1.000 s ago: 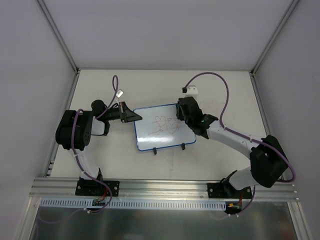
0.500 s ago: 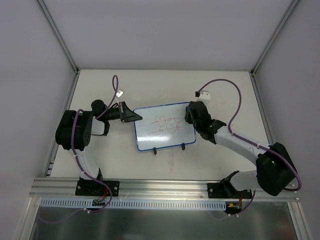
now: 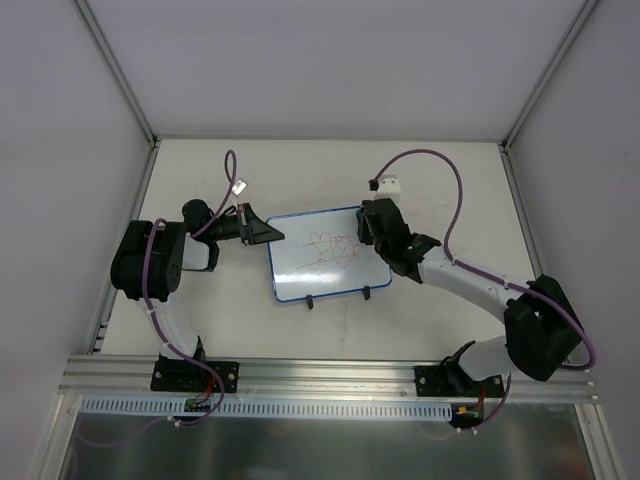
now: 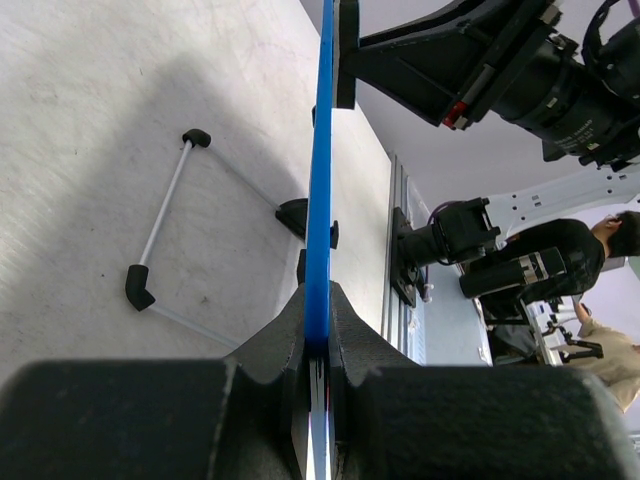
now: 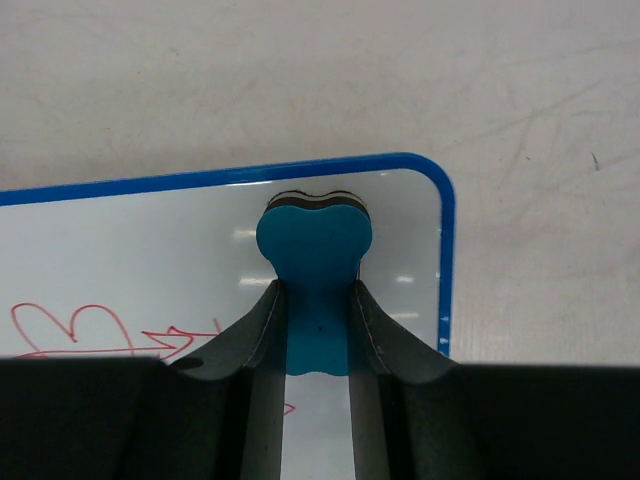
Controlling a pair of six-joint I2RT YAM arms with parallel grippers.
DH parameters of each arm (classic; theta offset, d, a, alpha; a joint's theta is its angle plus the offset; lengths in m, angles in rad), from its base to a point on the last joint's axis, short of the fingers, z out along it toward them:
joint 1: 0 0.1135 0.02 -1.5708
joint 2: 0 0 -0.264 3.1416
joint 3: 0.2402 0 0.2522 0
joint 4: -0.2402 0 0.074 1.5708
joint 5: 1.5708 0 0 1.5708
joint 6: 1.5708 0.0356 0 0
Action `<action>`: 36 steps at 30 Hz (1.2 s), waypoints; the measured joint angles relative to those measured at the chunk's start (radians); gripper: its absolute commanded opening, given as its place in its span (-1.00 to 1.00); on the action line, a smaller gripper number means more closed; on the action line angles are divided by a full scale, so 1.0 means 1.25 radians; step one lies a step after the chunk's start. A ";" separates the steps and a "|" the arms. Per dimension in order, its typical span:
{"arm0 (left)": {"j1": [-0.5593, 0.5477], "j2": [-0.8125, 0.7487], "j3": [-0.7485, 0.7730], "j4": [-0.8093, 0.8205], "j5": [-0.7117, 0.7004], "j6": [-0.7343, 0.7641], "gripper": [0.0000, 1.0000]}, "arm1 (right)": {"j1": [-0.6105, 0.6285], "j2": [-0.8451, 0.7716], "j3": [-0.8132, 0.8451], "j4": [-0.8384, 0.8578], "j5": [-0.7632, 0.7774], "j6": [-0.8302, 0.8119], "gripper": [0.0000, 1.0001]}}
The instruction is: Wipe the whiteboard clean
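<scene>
1. Blue-framed, the whiteboard (image 3: 328, 268) stands at the middle of the table (image 3: 250, 320), between the two arms, its two black feet (image 3: 311, 301) on the near side.
2. Red scribbles (image 3: 335, 248), hearts and an arrow, cross the board's right half; the right wrist view (image 5: 90, 330) shows one heart and an arrowhead on the white surface.
3. Seen edge-on from the left wrist, the whiteboard (image 4: 322, 200) rises off the tabletop on a thin wire stand (image 4: 165, 225) with black end caps that rests on the table beside it.
4. At the board's far left corner, the left gripper (image 3: 262, 233) has its fingers (image 4: 350, 345) closed tight on the blue frame.
5. At the far right corner, the right gripper (image 3: 372, 232) is clamped on a teal eraser (image 5: 316, 240), fingers (image 5: 262, 330) pinching its narrow waist.
6. The eraser's dark felt end sits against the white surface just inside the rounded frame corner, to the right of the scribbles and apart from the heart.
7. Purple cables (image 3: 445, 190) loop above both arms, and an aluminium rail (image 3: 330, 375) carrying the arm bases runs along the table's near edge.
</scene>
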 measured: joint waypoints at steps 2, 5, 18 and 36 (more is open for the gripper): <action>0.000 0.000 0.000 0.000 0.000 0.000 -1.00 | 0.019 0.017 0.022 0.000 -0.012 -0.022 -1.00; 0.000 0.000 0.000 0.000 0.000 0.000 -1.00 | 0.046 0.044 0.051 0.002 -0.030 -0.053 -1.00; 0.000 0.000 0.000 0.000 0.000 0.001 -1.00 | 0.152 0.116 0.113 0.009 -0.130 -0.199 -1.00; 0.000 0.000 0.000 0.000 0.007 0.009 -1.00 | 0.316 0.223 0.171 -0.006 -0.161 -0.377 -1.00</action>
